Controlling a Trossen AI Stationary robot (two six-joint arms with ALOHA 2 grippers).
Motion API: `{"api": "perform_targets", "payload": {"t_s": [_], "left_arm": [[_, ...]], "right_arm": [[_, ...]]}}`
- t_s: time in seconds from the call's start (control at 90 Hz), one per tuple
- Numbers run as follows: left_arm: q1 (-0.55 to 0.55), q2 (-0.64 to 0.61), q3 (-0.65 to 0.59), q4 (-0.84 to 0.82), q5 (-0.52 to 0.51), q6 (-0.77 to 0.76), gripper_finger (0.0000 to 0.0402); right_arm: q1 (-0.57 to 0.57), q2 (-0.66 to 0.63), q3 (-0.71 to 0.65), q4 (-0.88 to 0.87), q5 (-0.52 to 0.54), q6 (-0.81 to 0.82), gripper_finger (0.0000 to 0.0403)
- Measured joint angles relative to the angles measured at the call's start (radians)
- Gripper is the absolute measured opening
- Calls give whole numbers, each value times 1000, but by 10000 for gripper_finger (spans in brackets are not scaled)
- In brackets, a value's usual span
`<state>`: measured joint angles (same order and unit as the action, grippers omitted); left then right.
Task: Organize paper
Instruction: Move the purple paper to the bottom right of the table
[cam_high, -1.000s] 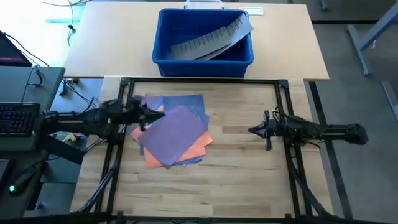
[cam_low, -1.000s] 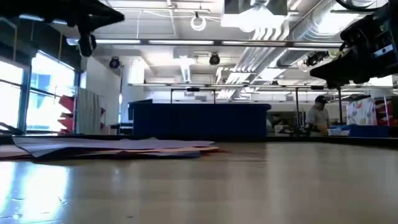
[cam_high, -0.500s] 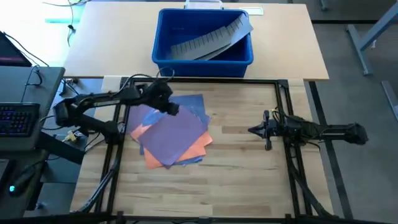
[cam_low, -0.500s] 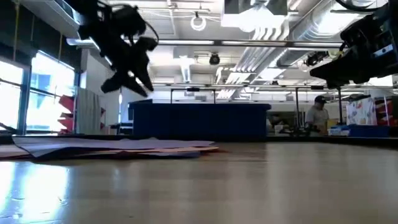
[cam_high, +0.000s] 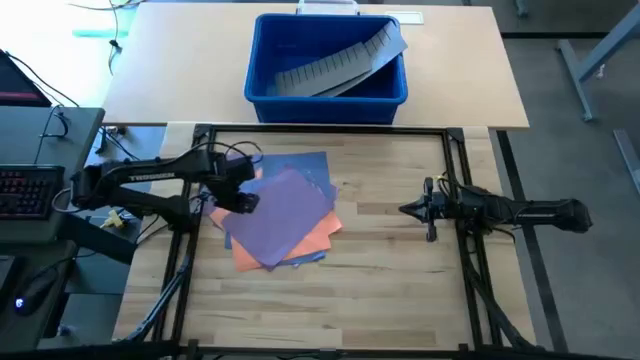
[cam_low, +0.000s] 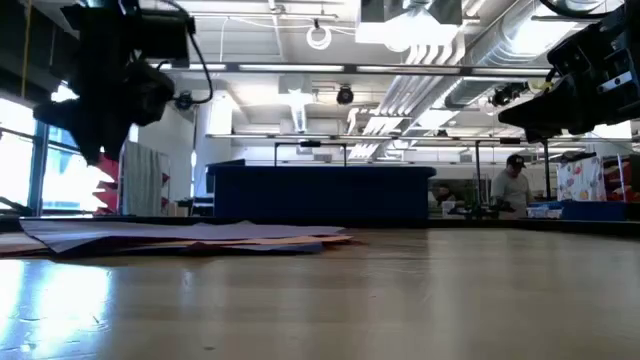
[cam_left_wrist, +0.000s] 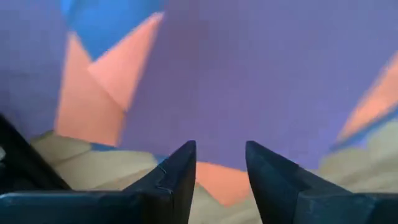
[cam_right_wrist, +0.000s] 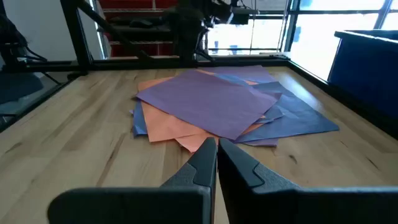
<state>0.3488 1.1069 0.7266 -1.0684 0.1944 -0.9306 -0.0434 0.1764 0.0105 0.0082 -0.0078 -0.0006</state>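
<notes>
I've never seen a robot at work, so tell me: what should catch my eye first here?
A fanned pile of paper, purple on top with orange and blue beneath, lies left of the table's middle. The left claw hangs open over the pile's left edge, not touching it. Behind the table a blue bin holds a grey strip, and the right claw waits shut at the right.

Swinging left and toward the front from over the back middle of the loose pile of thin orange, purple and blue paper sheets (cam_high: 280, 210), the left gripper (cam_high: 244, 199) now hanging over the pile's left edge, fingers (cam_left_wrist: 177, 177) slightly parted, pointing down.
</notes>
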Motion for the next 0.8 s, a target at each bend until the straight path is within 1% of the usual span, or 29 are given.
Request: {"api": "perform_targets", "payload": {"t_s": [0.067, 0.156, 0.311, 0.589, 0.8], "left_arm": [[35, -2, -52, 46, 1, 29, 140], [84, 9, -110, 51, 8, 78, 155], [137, 10, -150, 92, -1, 171, 174], [170, 10, -234, 257, -16, 252, 177], [177, 10, -261, 301, -17, 257, 177]], "right_arm": [[0, 0, 0, 0, 0, 0, 0], [0, 0, 0, 0, 0, 0, 0], [0, 0, 0, 0, 0, 0, 0], [0, 0, 0, 0, 0, 0, 0], [0, 0, 0, 0, 0, 0, 0]]}}
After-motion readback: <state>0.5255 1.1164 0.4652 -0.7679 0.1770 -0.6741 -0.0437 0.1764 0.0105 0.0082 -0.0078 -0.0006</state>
